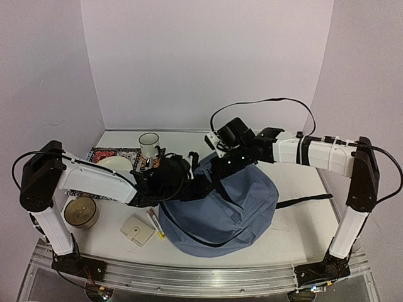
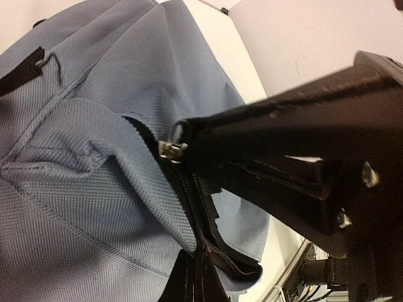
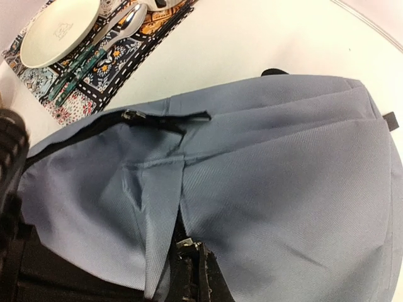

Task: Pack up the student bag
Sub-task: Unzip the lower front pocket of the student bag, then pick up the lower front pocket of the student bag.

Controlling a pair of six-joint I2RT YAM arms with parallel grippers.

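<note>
My left claw (image 2: pixel 192 141) is pressed together on the cloth at the zipper's edge, away from the metal pull. The student bag (image 1: pixel 233 207) lies slumped on the table under and ahead of that claw, its blue-grey cloth bunched against it. The black zipper track (image 2: pixel 198 214) runs away below my fingertips, parted there. My right claw (image 3: pixel 191 274) is down on the bag just across from the left one, right at that metal pull (image 3: pixel 185 242). I cannot tell from its own camera whether it pinches the seam or only rests on it.

I judge the step to be opening the bag. I should draw the pull along the line of the track, not upward, since soft cloth would simply lift with me. The left claw should hold the fabric taut behind the slider so the teeth part rather than pucker. I should go slowly, because the tab is small and could slip.
</note>
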